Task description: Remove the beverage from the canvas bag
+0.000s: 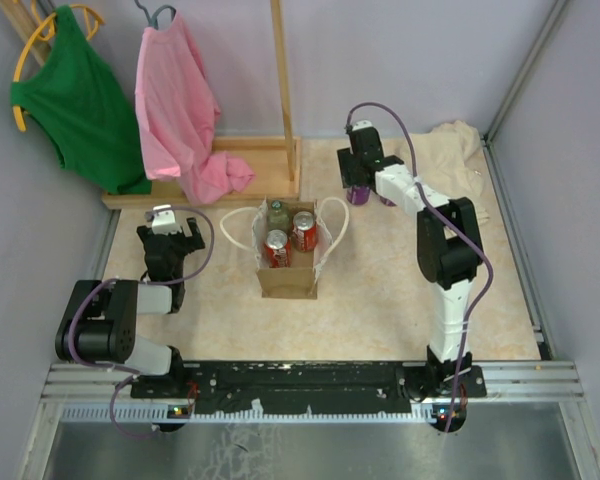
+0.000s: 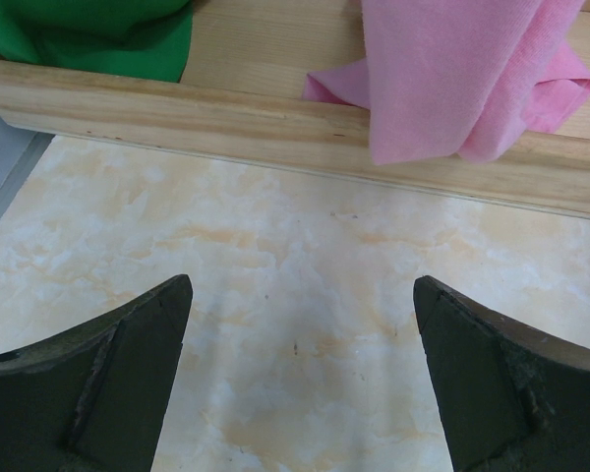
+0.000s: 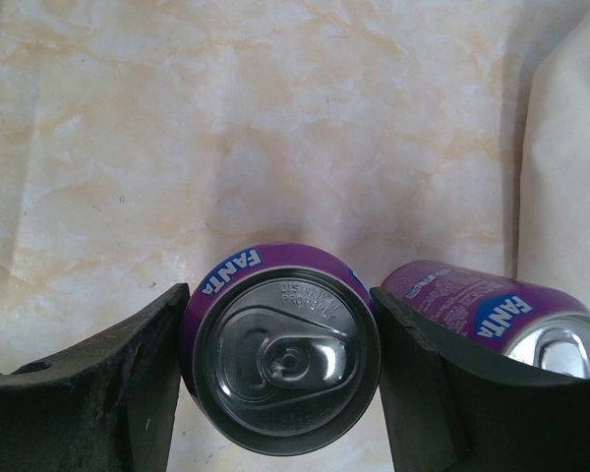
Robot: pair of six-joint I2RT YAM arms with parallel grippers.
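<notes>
The tan canvas bag with white loop handles stands mid-table, holding two red cans and a green-topped drink. Far back right of the bag, my right gripper is shut on a purple Fanta can; both fingers press its sides and its silver top faces the camera. A second purple Fanta can stands just right of it. My left gripper hangs open and empty over bare table, left of the bag.
A wooden rack base runs along the back left, draped with a pink garment and a green one. A cream cloth lies at the back right corner.
</notes>
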